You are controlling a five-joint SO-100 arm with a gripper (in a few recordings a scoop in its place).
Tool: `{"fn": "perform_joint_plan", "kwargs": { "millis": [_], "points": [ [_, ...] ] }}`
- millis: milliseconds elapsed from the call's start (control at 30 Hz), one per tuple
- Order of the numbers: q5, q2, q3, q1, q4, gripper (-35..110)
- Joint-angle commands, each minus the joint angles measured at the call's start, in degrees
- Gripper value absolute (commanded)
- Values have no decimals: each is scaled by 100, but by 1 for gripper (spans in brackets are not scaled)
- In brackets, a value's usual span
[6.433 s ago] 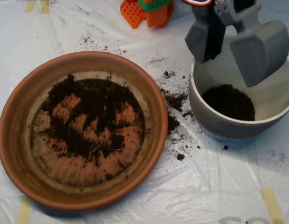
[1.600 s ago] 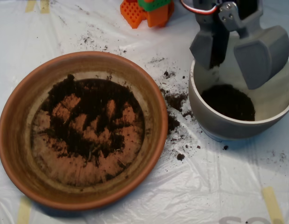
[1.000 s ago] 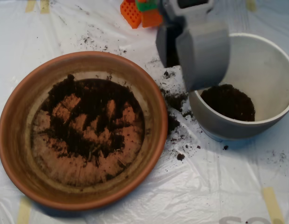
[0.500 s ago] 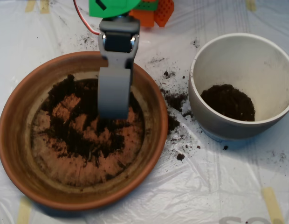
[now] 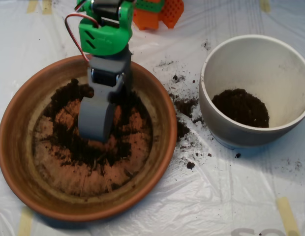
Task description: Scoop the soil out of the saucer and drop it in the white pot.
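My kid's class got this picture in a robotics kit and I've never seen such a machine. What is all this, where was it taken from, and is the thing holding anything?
The picture comes from a fixed camera looking straight down on a table covered with clear plastic sheet. The green and grey thing reaching in from the top is a small robot arm. Instead of a hand it carries a grey gripper with two scoop-like jaws, lowered into the large terracotta saucer on the left, right on the dark soil spread over the saucer's floor. Whether it has gathered any soil cannot be seen from above. On the right stands a white pot with a heap of soil already inside. Spilled crumbs lie on the sheet between saucer and pot. The orange plastic block at the top edge belongs to the arm's surroundings.
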Motion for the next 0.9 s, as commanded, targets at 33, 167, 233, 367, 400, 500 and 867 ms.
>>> {"fn": "perform_joint_plan", "kwargs": {
  "millis": [33,167,233,367,400,500,867],
  "points": [
    [-9,-141,-554,272,53,54],
    [-26,-378,-861,431,193,56],
    [-26,-615,-1107,501,316,56],
    [-35,-1055,-1547,598,492,56],
    [-35,-1169,-1661,606,554,56],
    [-35,-1459,-1995,589,791,56],
    [-264,-2382,-2962,536,1415,57]
  ]
}}
